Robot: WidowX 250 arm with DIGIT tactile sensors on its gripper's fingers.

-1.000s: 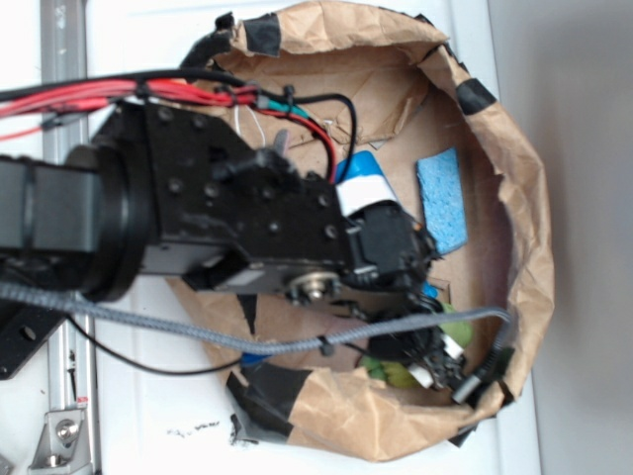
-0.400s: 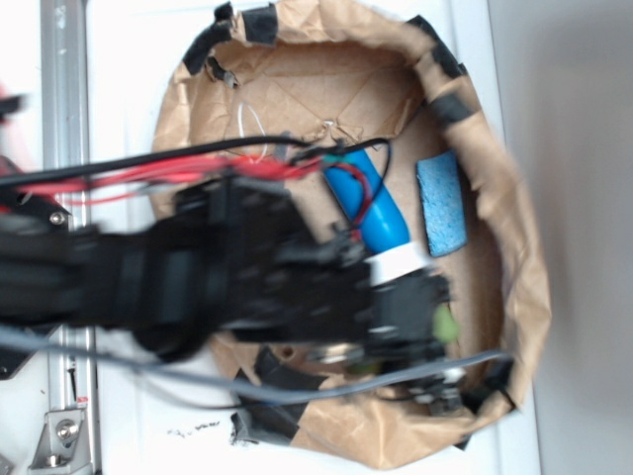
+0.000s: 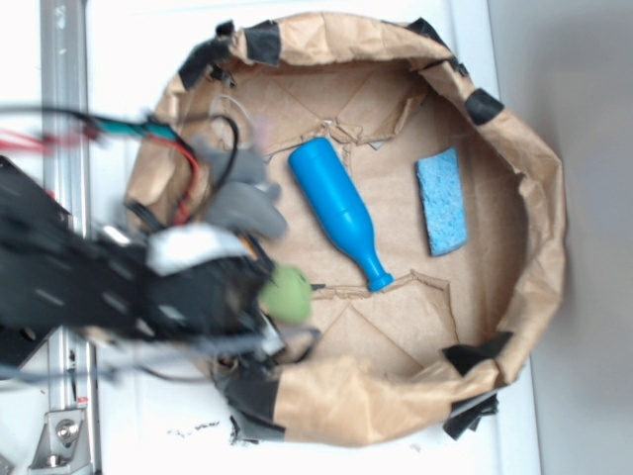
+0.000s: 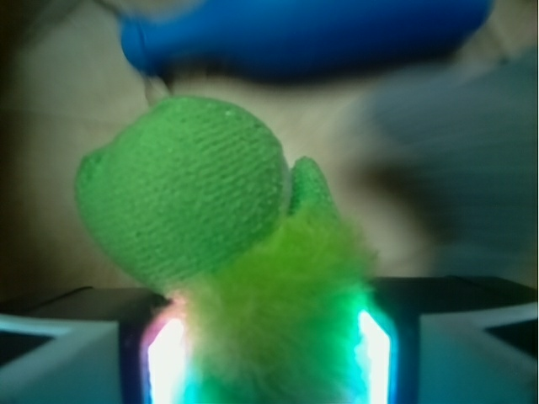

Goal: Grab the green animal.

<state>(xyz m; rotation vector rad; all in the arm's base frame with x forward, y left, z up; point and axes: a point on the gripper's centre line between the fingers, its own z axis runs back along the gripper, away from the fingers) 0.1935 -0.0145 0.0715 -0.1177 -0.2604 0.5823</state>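
Two views gave you the same answer about the grasp. From the wrist camera, the green animal [image 4: 227, 252] filled the middle of the picture: its fuzzy yellow-green body sat squeezed between the two lit inner faces of the tool [image 4: 269, 349], and its smoother knitted light-green head stuck out ahead of the fingers [image 4: 375, 353]. So the tool was clamped on the plush body, one finger pressing each side.

From the exterior camera you saw the arm as a blurred dark mass at the left of the paper-walled basket [image 3: 539, 237], with the tool [image 3: 259, 302] at its tip. The green animal [image 3: 287, 294] showed as a small pale-green lump at that tip, near the basket's lower-left wall. Whether it was lifted clear of the cardboard floor or resting on it, you could not tell from either picture.

Just above the arm's end lay the grey plush animal [image 3: 242, 198], blurred, against the left side of the basket. The blue bottle [image 3: 338, 213] lay on its side across the middle of the floor, its neck pointing toward the lower right; in the wrist view the blue bottle [image 4: 312, 38] ran across the top edge, beyond the toy's head and apart from it. The blue sponge [image 3: 441, 201] lay flat near the right wall, well apart from the tool. The basket sat on the white desk [image 3: 129, 59], with a metal rail [image 3: 61, 89] running along the left edge.
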